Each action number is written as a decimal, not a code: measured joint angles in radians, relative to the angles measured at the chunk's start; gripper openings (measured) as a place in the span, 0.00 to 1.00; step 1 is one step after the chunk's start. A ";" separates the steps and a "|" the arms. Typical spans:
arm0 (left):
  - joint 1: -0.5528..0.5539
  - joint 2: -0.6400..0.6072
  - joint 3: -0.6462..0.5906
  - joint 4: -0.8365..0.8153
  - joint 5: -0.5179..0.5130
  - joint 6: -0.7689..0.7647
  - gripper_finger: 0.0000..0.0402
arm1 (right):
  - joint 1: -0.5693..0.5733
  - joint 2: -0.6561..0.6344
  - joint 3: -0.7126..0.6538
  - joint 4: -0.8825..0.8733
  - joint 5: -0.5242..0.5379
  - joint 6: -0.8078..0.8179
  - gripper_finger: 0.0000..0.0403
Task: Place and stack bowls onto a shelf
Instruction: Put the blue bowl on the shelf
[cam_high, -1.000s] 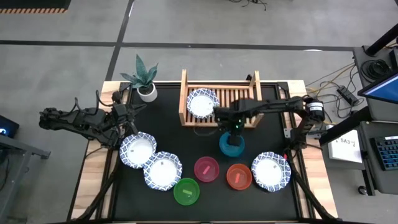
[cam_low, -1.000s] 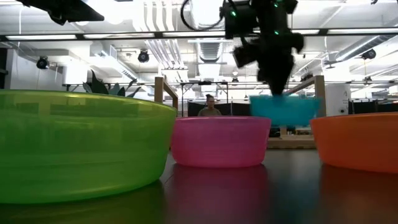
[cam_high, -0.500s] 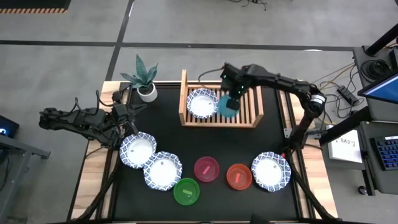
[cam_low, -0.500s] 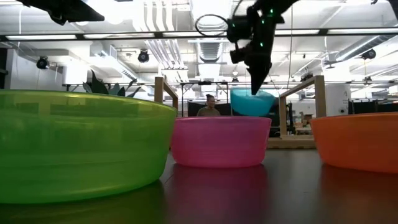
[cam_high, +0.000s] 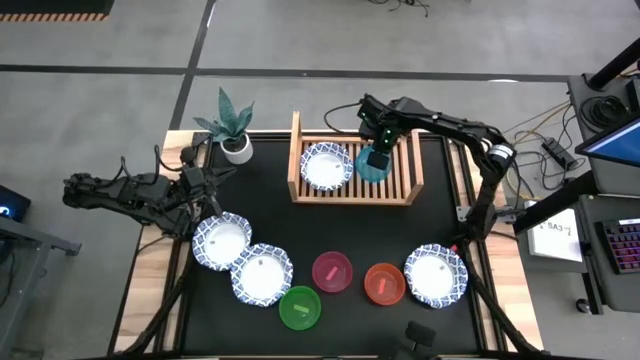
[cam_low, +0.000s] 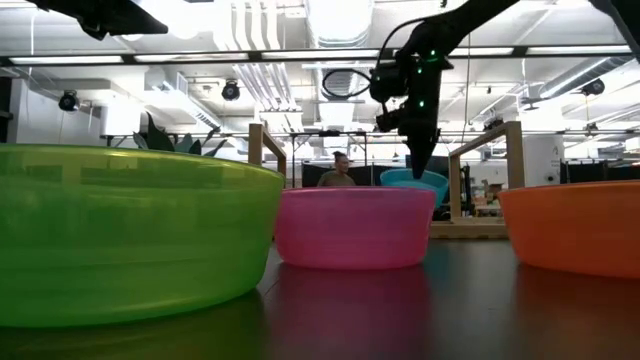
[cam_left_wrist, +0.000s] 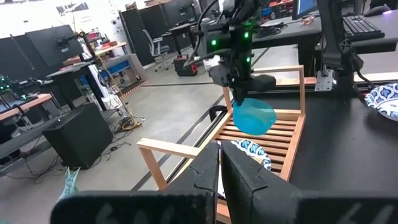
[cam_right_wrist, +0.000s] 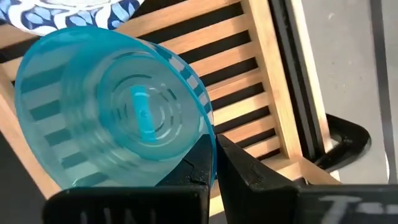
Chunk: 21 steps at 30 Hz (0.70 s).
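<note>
My right gripper (cam_high: 380, 152) is over the right half of the wooden shelf (cam_high: 398, 186), shut on the teal bowl (cam_high: 373, 165). That bowl tilts above the slats (cam_left_wrist: 254, 116), beside a white blue-rimmed bowl (cam_high: 326, 166) sitting on the shelf's left part. Two more white bowls (cam_high: 222, 240) (cam_high: 262, 274) rest at the table's left and a third (cam_high: 436, 276) at its right. The green (cam_high: 299, 307), magenta (cam_high: 332, 271) and red (cam_high: 384, 284) bowls stand along the near side. My left gripper (cam_left_wrist: 219, 169) waits shut at the table's left edge. My right gripper pinches the teal bowl's rim (cam_right_wrist: 209, 134), one finger inside the bowl and one outside. The fingers (cam_low: 418, 160) come from above, pointing down. The bowl hangs tilted below them over the shelf slats; whether its low edge touches the slats I cannot tell.
A small white plant pot (cam_high: 236, 148) stands at the far left corner beside the shelf. The shelf has raised side rails (cam_high: 414, 150). A dark object (cam_high: 420, 333) lies at the near edge. Black mat lies bare between the shelf and the row of plastic bowls.
My right gripper has carried the teal bowl up from the middle of the table toward the far edge, over the shelf's right half, then down toward the slats. The bowl has tipped from level to tilted. The left arm has kept still.
</note>
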 joint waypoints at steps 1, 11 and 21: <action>0.000 0.000 0.000 0.003 0.000 0.000 0.00 | -0.002 0.011 0.000 0.003 0.000 -0.007 0.02; 0.000 0.000 0.000 0.004 0.000 -0.026 0.00 | -0.016 0.106 -0.002 0.007 0.000 -0.041 0.03; 0.000 0.002 0.000 0.004 0.000 -0.026 0.00 | -0.037 0.121 -0.003 0.006 -0.001 -0.041 0.07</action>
